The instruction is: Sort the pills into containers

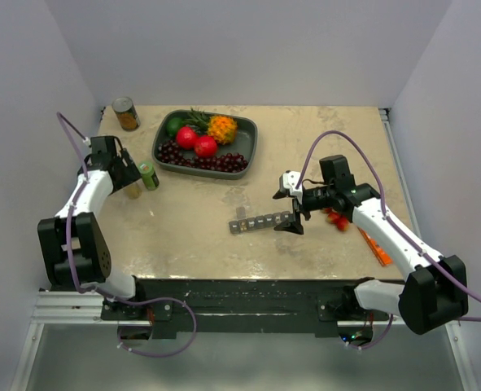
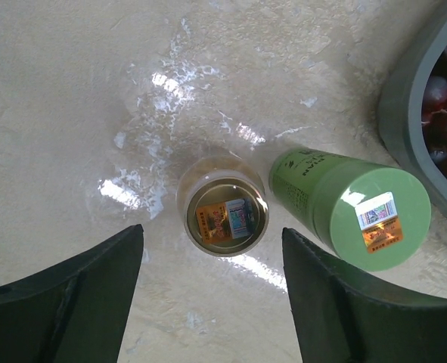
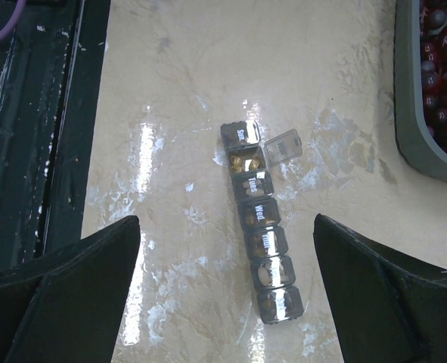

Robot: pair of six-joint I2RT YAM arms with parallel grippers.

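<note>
The containers, a narrow grey strip of day-marked compartments (image 1: pixel 260 221), lie at the table's middle and show lengthwise in the right wrist view (image 3: pixel 262 249). The second compartment's lid (image 3: pixel 284 145) stands open, with golden pills (image 3: pixel 246 160) inside; the other lids are shut. My right gripper (image 1: pixel 293 215) is open and empty above the strip's right end, its jaws wide apart on either side of the strip (image 3: pixel 227 299). My left gripper (image 1: pixel 132 175) is open and empty (image 2: pixel 212 302) just above a small clear round bottle (image 2: pixel 223 206) beside a green bottle (image 2: pixel 352 208).
A dark grey tray (image 1: pixel 249 142) of fruit stands at the back; its rim shows in both wrist views (image 2: pixel 401 113) (image 3: pixel 412 128). A tin can (image 1: pixel 126 114) stands at the back left. Red (image 1: pixel 336 218) and orange (image 1: pixel 376 247) items lie under the right arm.
</note>
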